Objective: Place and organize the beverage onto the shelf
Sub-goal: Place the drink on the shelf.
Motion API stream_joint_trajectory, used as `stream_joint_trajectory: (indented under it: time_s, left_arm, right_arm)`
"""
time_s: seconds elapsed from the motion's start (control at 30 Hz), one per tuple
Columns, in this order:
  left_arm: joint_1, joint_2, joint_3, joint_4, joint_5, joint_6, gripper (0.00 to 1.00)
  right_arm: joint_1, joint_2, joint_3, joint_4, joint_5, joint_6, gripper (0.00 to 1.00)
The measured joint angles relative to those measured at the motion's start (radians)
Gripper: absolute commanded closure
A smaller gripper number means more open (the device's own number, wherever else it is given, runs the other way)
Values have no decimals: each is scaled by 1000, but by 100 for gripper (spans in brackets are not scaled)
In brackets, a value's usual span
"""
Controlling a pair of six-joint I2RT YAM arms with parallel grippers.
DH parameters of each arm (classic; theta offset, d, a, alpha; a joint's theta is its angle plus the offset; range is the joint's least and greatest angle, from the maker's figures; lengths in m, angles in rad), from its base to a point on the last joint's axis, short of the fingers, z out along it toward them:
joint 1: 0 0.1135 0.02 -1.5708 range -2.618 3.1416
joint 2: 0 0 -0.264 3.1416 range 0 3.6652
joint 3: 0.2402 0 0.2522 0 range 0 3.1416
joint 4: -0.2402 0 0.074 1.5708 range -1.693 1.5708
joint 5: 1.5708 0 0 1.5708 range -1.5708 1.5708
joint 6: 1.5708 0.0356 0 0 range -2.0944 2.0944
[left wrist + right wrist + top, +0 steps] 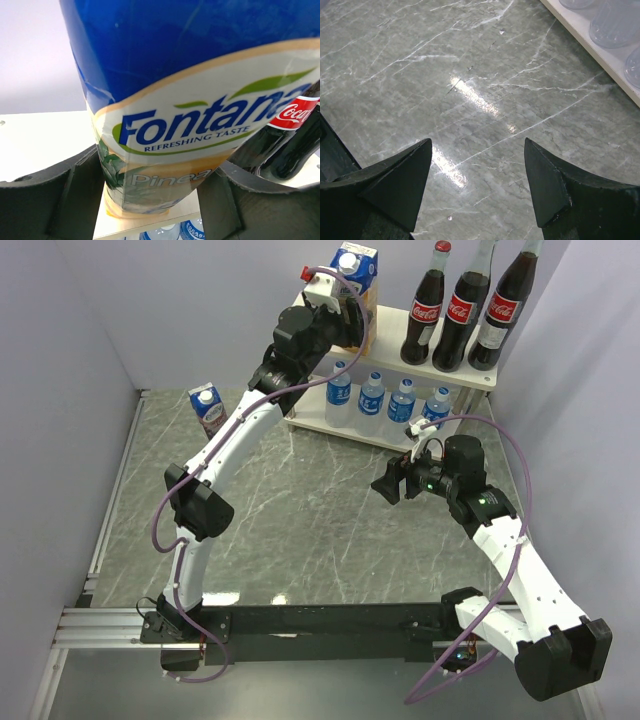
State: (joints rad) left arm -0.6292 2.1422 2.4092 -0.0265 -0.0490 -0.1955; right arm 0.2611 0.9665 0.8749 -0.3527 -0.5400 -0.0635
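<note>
The pineapple carton stands at the left end of the shelf's top board. My left gripper is opening around its lower part. In the left wrist view the carton fills the frame between my fingers, its base on the board. Three Coca-Cola bottles stand to its right, and two show in the left wrist view. Several water bottles line the lower board. The grape carton stands on the table at left. My right gripper is open and empty over the table.
The shelf stands at the back right against the wall. Its lower board edge with water bottles lies to the upper right of the right gripper. Grey walls close the table on three sides. A metal rail runs along the left edge.
</note>
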Motion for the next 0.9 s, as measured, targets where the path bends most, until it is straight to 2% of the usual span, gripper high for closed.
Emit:
stream_joint_trajectory:
  time_s: [0.9]
  left_arm:
    - [-4, 32, 44, 44, -6, -5, 24]
  right_arm:
    - [0, 5, 0, 0, 0, 0, 20]
